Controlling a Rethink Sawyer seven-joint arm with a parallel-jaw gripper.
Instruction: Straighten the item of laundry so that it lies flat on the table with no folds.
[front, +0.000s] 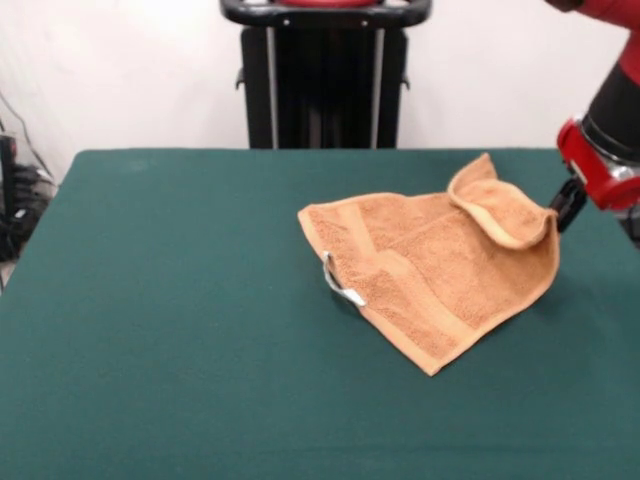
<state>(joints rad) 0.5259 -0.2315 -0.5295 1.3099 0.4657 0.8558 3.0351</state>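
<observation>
In the front view you have one towel (440, 270), a square of orange-tan terry with a nubby pile and flatter woven bands running along its borders. It lies on the table (160, 330) right of centre, turned so that one corner points toward the near edge. Most of it rests flat, but the far right corner is folded back over the cloth in a rounded flap showing the paler band along its rim. You can count one small white loop tag (340, 282), curling out from the towel's left edge. The table top is a single broad sheet of dark green felt-like material, matte and even. The gripper (568, 205) sits at the right, a black tip under a red and black wrist, at the folded corner. It is closed on the cloth. The black pedestal (325, 75) stands behind the table.
</observation>
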